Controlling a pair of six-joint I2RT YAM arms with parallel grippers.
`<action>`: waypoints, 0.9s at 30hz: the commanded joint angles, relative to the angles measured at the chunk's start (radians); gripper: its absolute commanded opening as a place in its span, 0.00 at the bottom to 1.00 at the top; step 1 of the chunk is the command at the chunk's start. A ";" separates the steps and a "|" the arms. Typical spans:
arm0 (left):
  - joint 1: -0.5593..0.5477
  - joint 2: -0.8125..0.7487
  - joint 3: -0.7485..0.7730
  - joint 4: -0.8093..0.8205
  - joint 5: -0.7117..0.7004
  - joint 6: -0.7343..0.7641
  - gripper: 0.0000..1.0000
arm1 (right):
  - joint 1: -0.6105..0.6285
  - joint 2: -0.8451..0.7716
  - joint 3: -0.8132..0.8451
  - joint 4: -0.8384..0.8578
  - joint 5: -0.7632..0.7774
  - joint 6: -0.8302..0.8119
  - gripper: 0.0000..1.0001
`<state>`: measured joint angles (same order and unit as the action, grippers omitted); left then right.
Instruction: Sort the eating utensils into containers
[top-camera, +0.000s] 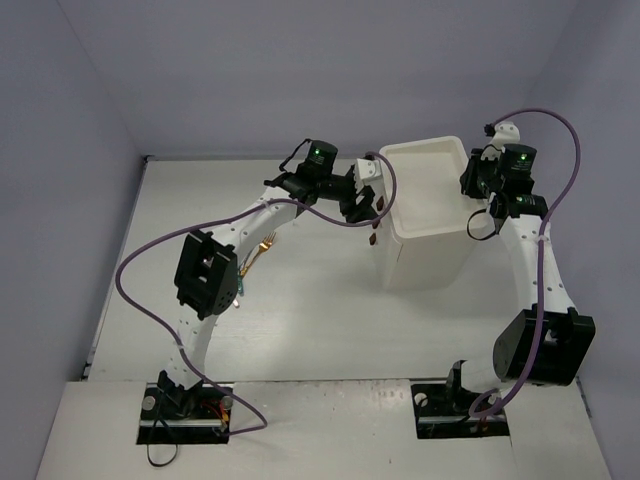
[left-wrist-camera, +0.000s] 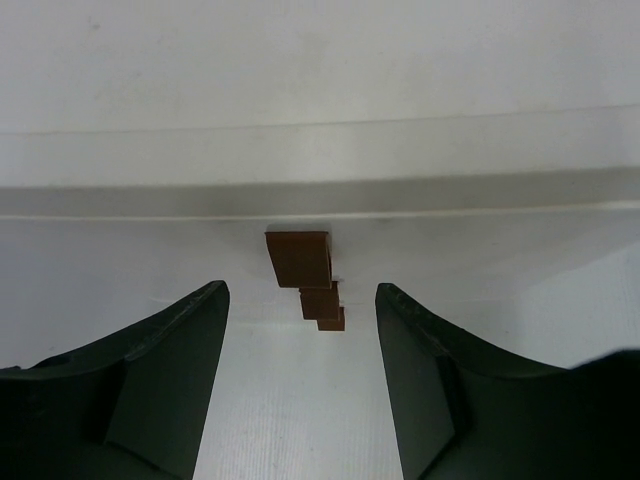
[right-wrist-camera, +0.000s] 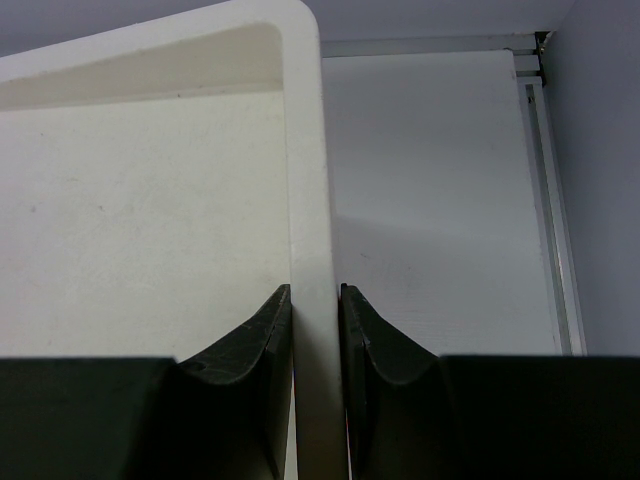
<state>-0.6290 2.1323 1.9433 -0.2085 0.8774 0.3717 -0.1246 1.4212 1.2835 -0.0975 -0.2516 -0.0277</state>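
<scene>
The tall white boxy plastic drawer unit (top-camera: 425, 250) stands upright on the pale tabletop (top-camera: 320, 320), right of centre, its open top showing a rounded rim.

The left end effector (top-camera: 362, 206) sits just beside the unit's left face. In the left wrist view its two dark fingers (left-wrist-camera: 175, 370) are spread wide and released, gripping nothing. The small brown rectangular drawer handles (left-wrist-camera: 298, 258) appear stacked one below another in the gap between them, ahead of the fingertips and not touched by either finger.

The right end effector (right-wrist-camera: 314, 292) is at the middle of the unit's right rim. The right wrist view shows its fingers clenched on the thin white wall of the top rim (right-wrist-camera: 305, 150), one finger inside the tray and one outside, both pressed against the plastic.

A thin gold fork (top-camera: 263, 248) lies flat on the tabletop, well to the left of the unit and well apart from both end effectors, just beside the left arm's white forearm. A small teal piece (top-camera: 241, 291) peeks out by the left arm's black elbow housing; whether it is a utensil handle cannot be told.
</scene>
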 joint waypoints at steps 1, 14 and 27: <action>0.008 -0.033 0.075 0.050 0.071 0.018 0.56 | 0.039 0.023 -0.016 -0.082 -0.115 0.046 0.00; -0.017 0.019 0.106 0.128 0.069 -0.084 0.39 | 0.043 0.021 -0.017 -0.082 -0.110 0.046 0.00; 0.001 -0.040 0.026 0.188 0.034 -0.149 0.00 | 0.042 0.015 -0.012 -0.082 -0.080 0.043 0.00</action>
<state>-0.6326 2.1968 1.9978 -0.1596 0.9152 0.2492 -0.1234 1.4212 1.2835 -0.0975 -0.2504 -0.0311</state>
